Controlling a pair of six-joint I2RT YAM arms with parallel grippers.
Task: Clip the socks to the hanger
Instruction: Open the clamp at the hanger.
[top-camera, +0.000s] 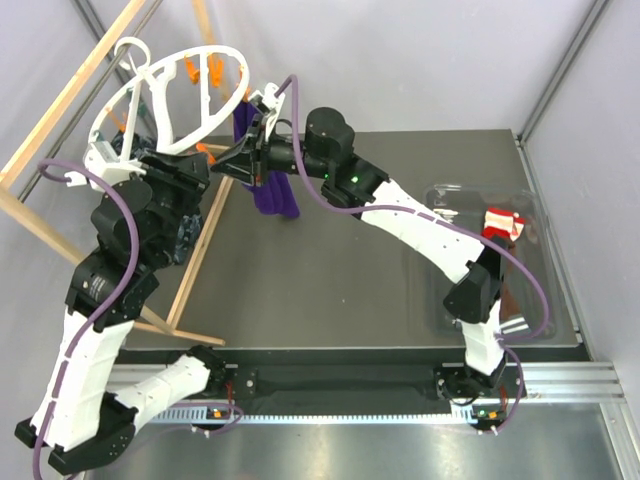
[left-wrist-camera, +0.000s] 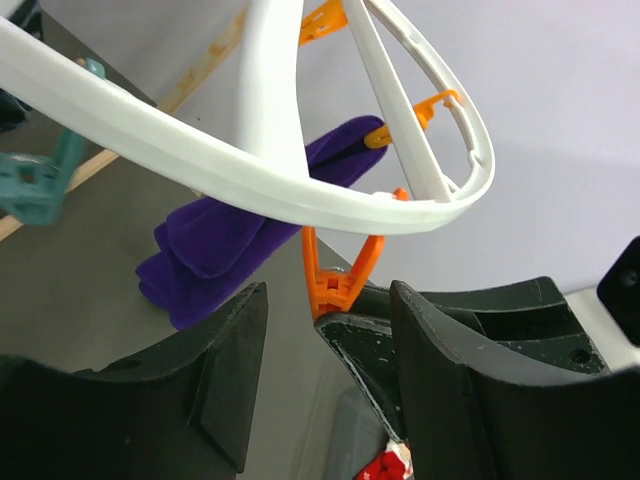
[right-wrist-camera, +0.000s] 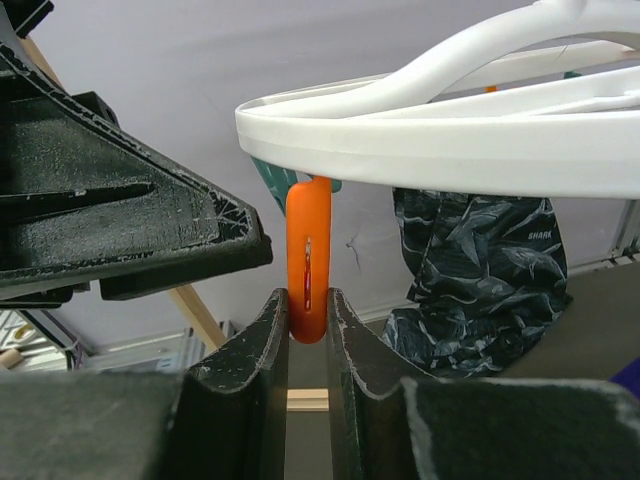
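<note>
At left, holds the left fingers (left-wrist-camera: 238, 345) spread and empty below the rim of the hanger (left-wrist-camera: 250, 175). At centre, clamps the right fingers (right-wrist-camera: 272, 345) on one orange clip (right-wrist-camera: 308, 255). Far right, shows the socks (top-camera: 500, 222) lying in a clear tray (top-camera: 550, 292) on the worktop (top-camera: 330, 280): probably light, limp, unslippery; best pinched at the cuff.

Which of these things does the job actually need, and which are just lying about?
Needed:
- large white plastic ring hanger
- small orange plastic clip
- short red-and-white sock
- long purple socks
- dark patterned socks

Lying about:
- pale wooden frame
</note>
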